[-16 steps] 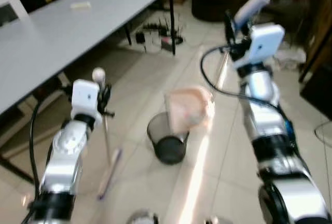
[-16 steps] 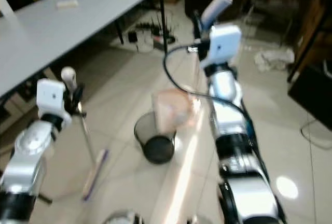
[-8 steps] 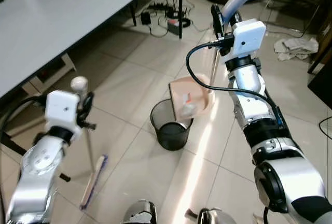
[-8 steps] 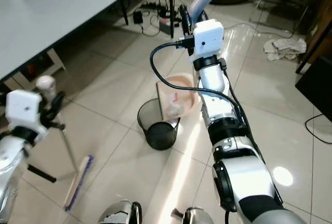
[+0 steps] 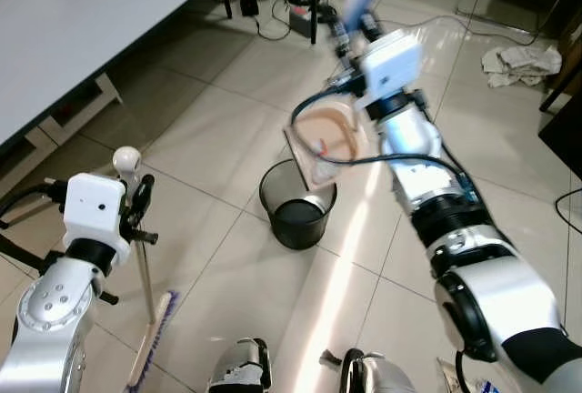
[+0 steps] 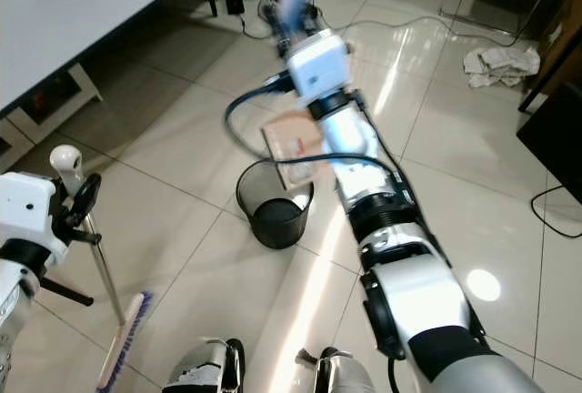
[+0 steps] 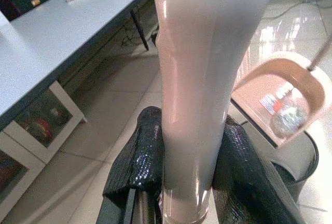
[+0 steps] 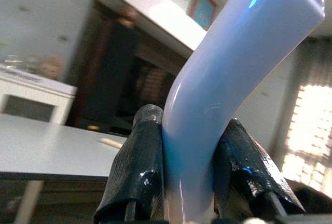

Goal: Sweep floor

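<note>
Since the earlier frames the dustpan (image 5: 326, 143) has tipped further over the black bin (image 5: 296, 204), so its litter looks about to be dumped. The left fingers (image 7: 142, 164) clamp the broom (image 5: 146, 307) handle, bristles on the floor below. The right fingers (image 8: 140, 164) grip the dustpan's pale-blue handle; a crumpled scrap lies in the pink pan beneath.

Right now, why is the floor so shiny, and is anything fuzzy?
In the left eye view, a bright streak of light glares off the tiled floor beside the black bin. In the right eye view, a round glare spot shines on the tiles, and the right gripper looks slightly smeared. In the left wrist view, the broom handle is soft, being so close.
</note>
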You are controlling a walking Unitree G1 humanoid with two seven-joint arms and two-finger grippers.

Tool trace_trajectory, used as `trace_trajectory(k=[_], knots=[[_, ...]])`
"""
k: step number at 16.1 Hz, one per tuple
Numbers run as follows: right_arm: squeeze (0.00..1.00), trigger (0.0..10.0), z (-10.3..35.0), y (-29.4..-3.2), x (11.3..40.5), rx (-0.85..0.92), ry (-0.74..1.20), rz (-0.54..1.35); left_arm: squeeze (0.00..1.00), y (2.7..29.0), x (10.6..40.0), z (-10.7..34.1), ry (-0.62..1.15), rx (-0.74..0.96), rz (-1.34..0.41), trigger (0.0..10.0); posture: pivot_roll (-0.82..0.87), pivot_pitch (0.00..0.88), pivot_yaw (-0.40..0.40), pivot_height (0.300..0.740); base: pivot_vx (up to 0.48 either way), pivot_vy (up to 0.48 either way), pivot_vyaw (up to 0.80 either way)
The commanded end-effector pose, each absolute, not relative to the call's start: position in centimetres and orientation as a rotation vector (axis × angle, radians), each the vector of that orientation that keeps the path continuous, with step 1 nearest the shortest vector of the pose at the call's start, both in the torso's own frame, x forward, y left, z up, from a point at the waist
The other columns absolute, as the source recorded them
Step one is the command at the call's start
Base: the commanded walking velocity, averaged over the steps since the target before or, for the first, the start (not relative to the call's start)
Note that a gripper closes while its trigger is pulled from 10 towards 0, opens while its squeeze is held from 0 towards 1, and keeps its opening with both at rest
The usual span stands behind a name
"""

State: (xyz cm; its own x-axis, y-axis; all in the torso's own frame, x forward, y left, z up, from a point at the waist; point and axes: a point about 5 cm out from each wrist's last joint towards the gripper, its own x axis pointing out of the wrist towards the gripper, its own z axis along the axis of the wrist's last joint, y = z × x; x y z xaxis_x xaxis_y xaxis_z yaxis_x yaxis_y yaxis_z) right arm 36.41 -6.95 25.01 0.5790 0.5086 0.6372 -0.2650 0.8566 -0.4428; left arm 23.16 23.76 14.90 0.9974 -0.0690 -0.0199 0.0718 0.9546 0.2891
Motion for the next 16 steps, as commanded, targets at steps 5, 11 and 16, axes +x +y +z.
trace_trajectory(k=[5, 11, 16], knots=[[0.0, 10.0, 24.8, -3.7, 34.2, -0.412, -0.959, 0.712, 0.0, 23.2, 23.3, 15.2, 0.004, 0.298, -0.083, 10.0, 0.21, 0.255, 0.058, 0.74, 0.0, 0.0, 0.0], [0.0, 10.0, 24.2, -2.3, 32.6, -0.606, -1.049, 0.886, 0.0, 22.0, 25.5, 14.7, -0.013, 0.266, -0.085, 10.0, 0.15, 0.189, 0.031, 0.74, 0.0, 0.0, 0.0], [0.0, 10.0, 28.4, -3.6, 33.9, -0.64, -1.106, 0.758, 0.0, 21.0, 27.4, 14.2, -0.017, 0.224, -0.11, 10.0, 0.08, 0.135, 0.027, 0.74, 0.0, 0.0, 0.0]])
